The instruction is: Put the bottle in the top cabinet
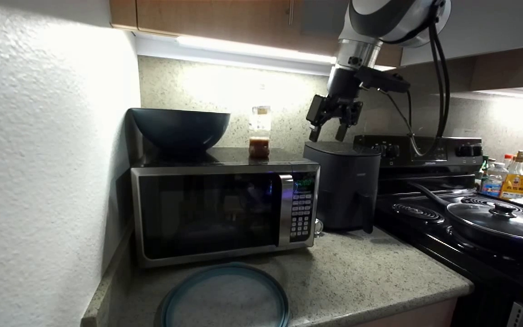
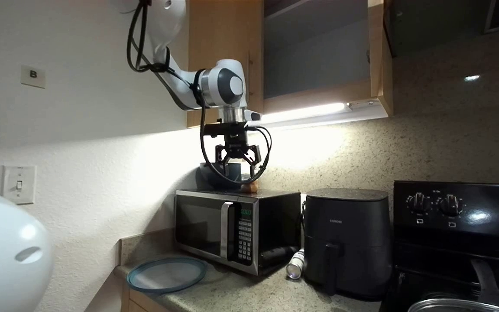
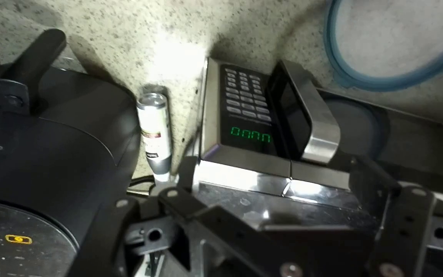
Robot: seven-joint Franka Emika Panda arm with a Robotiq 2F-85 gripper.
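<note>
the gripper [image 1: 328,133] hangs with its fingers pointing down, spread wide with nothing between them, a stance that seems meant to go around something upright. in an exterior view the air fryer [image 1: 343,188] lies at six o'clock from the fingertips and the bottle [image 1: 259,131] at nine, so i judge lining up comes before any grasp; i cannot make the bottle out in the wrist view.

the bottle stands upright on the microwave [image 1: 211,213], perhaps put there to shorten the lift. it is small and clear, with brown liquid only in the lower part, so it will probably feel bottom-heavy. its cap is pale, and glare under the light strip [image 1: 252,51] washes out its upper outline.

farther toward nine o'clock sits the dark bowl [image 1: 180,129], apart from the bottle but likely to crowd a wide finger.

toward eleven o'clock is the top cabinet [image 1: 225,18], the bottle's goal; whether the grey area in its front is glass or an opening, i cannot tell.
</note>
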